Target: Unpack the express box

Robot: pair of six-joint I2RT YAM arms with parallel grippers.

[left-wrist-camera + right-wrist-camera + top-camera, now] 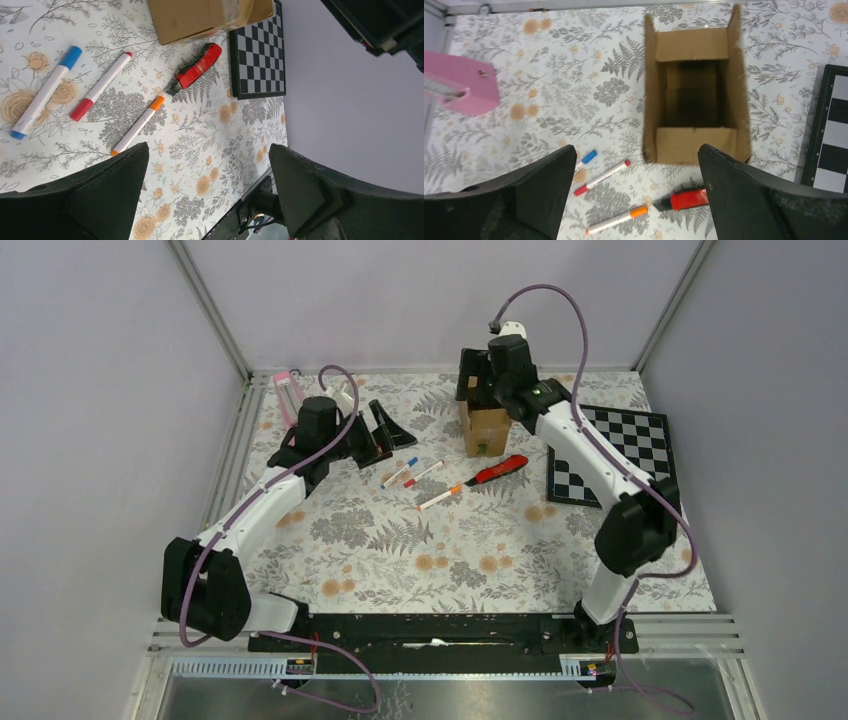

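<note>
Your express box (486, 428) stands upright at the far middle of the bench (380, 540), its top open and its flaps raised. The right wrist view looks straight down into it (694, 115); the inside is dark, and you cannot tell what lies at the bottom.

Your right jaws are spread wide and pinch nothing. They hang above the box, toward its near side, and do not touch the cardboard. Your left jaws are also spread wide and empty, out over the left part of the bench, well apart from the box and turned toward the pens.

Three markers lie loose between the two arms: a blue-capped marker (45, 92), a red-capped marker (102, 85) beside it, and an orange-capped marker (137, 125) a little nearer to you. A red utility knife (195, 70) lies just in front of the box, between the orange-capped marker and the chessboard (615, 455). The chessboard lies flat, just to the right of the box. A pink object (459, 85) stands at the far left corner.
</note>
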